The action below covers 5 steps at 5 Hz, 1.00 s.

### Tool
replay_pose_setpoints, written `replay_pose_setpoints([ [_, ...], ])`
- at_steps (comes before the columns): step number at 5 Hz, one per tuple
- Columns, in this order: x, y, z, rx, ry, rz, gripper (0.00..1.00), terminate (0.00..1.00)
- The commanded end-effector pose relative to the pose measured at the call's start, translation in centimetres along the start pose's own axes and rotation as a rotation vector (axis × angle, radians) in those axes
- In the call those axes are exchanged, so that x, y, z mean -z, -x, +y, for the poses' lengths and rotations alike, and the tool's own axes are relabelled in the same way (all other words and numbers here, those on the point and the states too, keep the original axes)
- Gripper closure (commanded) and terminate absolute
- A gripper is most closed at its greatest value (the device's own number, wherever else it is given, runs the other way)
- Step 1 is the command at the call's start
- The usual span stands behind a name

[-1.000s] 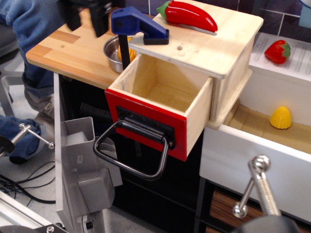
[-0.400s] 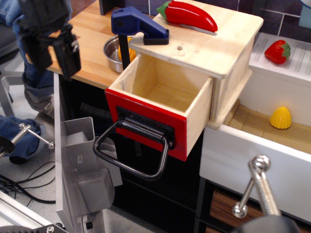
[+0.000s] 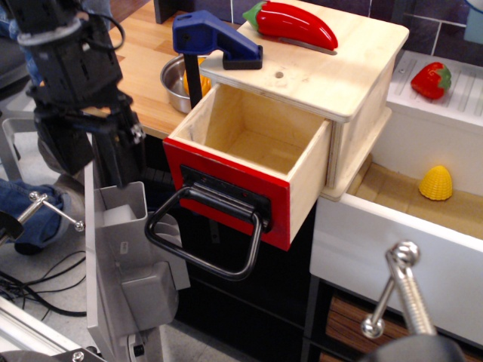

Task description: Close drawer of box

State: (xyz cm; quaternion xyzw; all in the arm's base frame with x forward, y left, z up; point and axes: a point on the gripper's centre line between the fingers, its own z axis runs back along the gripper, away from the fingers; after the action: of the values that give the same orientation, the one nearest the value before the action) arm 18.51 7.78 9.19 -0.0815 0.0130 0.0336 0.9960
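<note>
The drawer [image 3: 256, 143] of light plywood stands pulled far out of the box and is empty inside. Its glossy red front panel [image 3: 226, 197] faces the lower left, and the black loop handle [image 3: 202, 243] hangs down from it. The box [image 3: 332, 72] has a wide flat top board with a small hole. My gripper [image 3: 102, 162] is black and hangs at the left of the drawer front, level with it and a short gap away. Its fingers [image 3: 127, 154] point down and stand apart with nothing between them.
A red toy chili [image 3: 293, 23] lies on the box top. A blue clamp [image 3: 215, 39] grips the top's left edge, with a metal bowl [image 3: 175, 81] behind it on the wooden counter [image 3: 121, 83]. A grey plastic bin [image 3: 124, 256] stands below my gripper. The white basin unit [image 3: 377, 234] at the right holds a toy strawberry [image 3: 432, 79] and yellow corn [image 3: 436, 182].
My gripper has come from the top edge toward the camera, to beside the drawer's red front. The drawer has not moved.
</note>
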Motion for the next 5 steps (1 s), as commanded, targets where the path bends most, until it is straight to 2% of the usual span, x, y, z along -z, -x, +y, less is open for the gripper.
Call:
replay_pose_setpoints([
  [1, 1.5, -0.4, -3.8, -0.077, -0.007, -0.055, 0.0, 0.0],
  [3, 2.3, -4.6, -6.0, -0.117, -0.033, -0.138, 0.0, 0.0],
  [4, 1.3, -6.6, -5.6, -0.1, -0.032, -0.173, 0.0, 0.0],
  [5, 1.4, -8.4, -5.1, -0.062, -0.048, -0.228, 0.0, 0.0],
])
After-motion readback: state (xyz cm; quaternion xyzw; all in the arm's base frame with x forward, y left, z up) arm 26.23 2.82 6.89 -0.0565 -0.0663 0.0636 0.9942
